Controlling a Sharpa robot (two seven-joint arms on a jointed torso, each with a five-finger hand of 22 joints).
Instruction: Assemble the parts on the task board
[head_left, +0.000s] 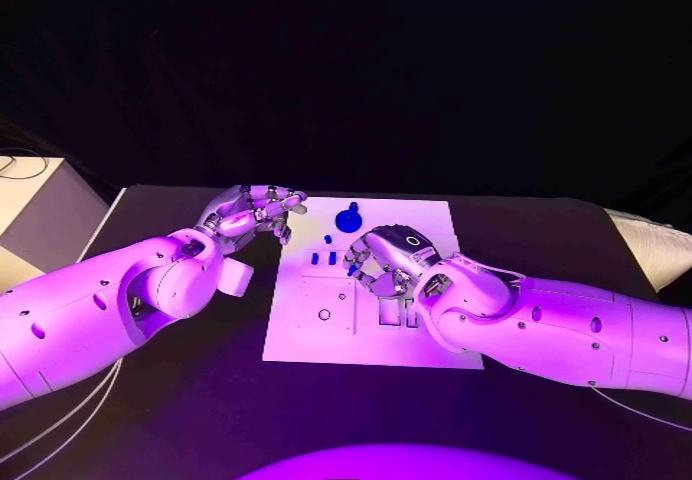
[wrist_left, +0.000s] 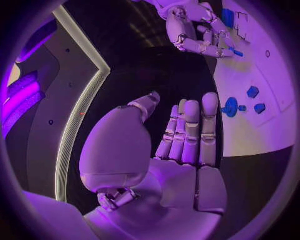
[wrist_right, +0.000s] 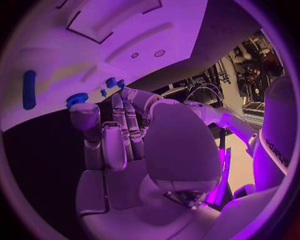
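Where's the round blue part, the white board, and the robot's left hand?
Round blue part (head_left: 349, 217), head view, its middle.
Board (head_left: 310, 335), head view, bare near corner.
Left hand (head_left: 254, 212), head view, its middle.

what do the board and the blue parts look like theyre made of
Board: flat, white and matte with crisp cut-out slots, probably plastic or painted sheet; can't tell which. Blue parts: uniform solid colour and smooth moulded shapes, likely plastic, perhaps printed.
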